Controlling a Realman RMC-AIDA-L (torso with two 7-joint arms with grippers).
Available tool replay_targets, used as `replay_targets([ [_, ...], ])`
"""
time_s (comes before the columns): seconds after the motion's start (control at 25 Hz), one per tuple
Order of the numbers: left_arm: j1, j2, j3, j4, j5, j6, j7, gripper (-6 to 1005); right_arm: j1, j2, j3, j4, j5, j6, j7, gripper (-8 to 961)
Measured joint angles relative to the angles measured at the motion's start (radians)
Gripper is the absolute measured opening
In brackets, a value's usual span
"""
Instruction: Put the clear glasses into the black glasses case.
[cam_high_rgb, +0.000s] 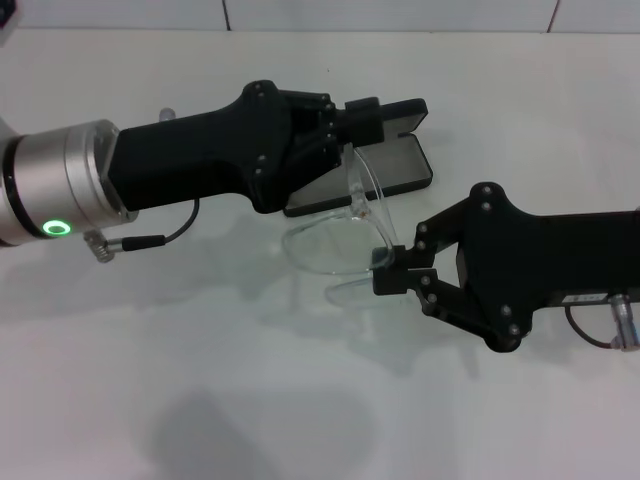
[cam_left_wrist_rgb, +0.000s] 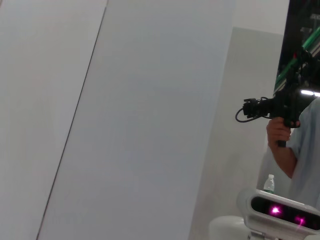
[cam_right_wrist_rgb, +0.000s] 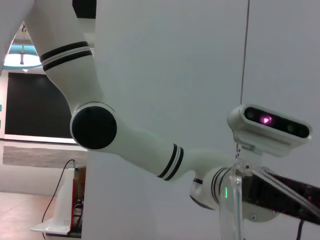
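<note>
The black glasses case lies open on the white table at the back centre, grey lining up and lid raised. My left gripper is shut on one arm of the clear glasses and holds it up. The clear glasses hang just in front of the case, tilted, with one arm curving up toward the case's near edge. My right gripper comes in from the right and is shut on the glasses' right end. A clear edge of the glasses shows in the right wrist view. The left wrist view shows neither object.
The white table stretches in front of and around both arms. A thin black cable lies under the left arm. A tiled wall borders the table's far edge. A person with a camera stands off to the side.
</note>
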Motion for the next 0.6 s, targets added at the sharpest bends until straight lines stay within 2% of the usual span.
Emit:
replay_targets([
  [0.24,-0.007,0.002,0.009,0.004,0.044,0.009,-0.073,37,0.002,0.001,0.001,-0.004,0.008,-0.001,-0.001,61],
  [0.6,-0.009,0.002,0.026,0.008,0.075,0.011,-0.088,37,0.002,0.001,0.003,-0.007,0.027,-0.009,-0.017,61],
])
